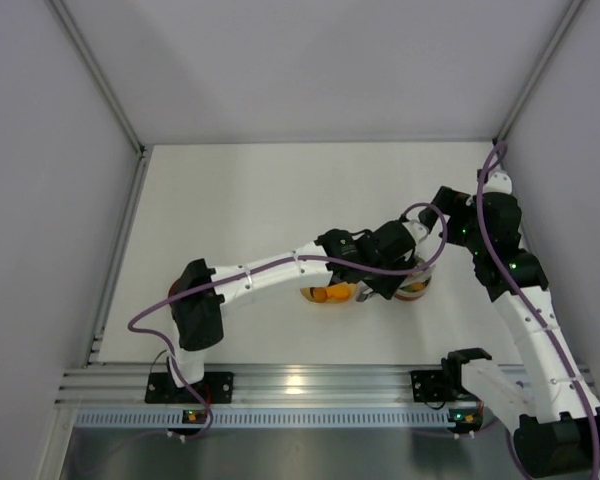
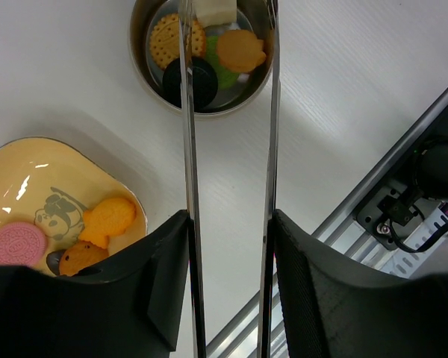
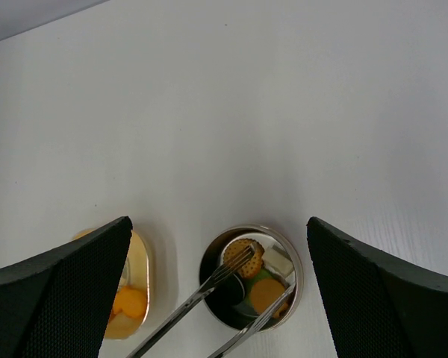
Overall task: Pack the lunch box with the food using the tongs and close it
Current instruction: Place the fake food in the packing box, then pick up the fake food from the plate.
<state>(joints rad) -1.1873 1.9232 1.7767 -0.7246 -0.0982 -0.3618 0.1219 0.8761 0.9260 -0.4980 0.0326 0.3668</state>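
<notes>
Close in, left wrist view: the left gripper [image 2: 230, 220] is clamped on the tongs [image 2: 188, 149], one thin arm lying against the inner face of each finger, arms standing apart and nearly parallel. Beside the left finger, a yellow dish [image 2: 30, 171] sits on the white counter [image 2: 343, 89]. In it are a pink round cookie [image 2: 16, 243], an orange fish-shaped piece [image 2: 110, 218], a darker orange piece [image 2: 82, 256] touching the fish-shaped one, and a small dark bit partly hidden by the finger. Further out, apart from the dish, is the lunch box [image 2: 143, 71], uncovered. It holds a tan dotted cracker [image 2: 168, 37], an orange biscuit [image 2: 240, 50], a black round piece [image 2: 193, 80], a green piece [image 2: 222, 73] under them, and a cream block [image 2: 215, 9]. The tong arms cross over it. The right wrist view shows the tips spread over the contents; contact cannot be judged. The right gripper [image 3: 218, 224] hangs above the lunch box, spread wide, holding nothing.
</notes>
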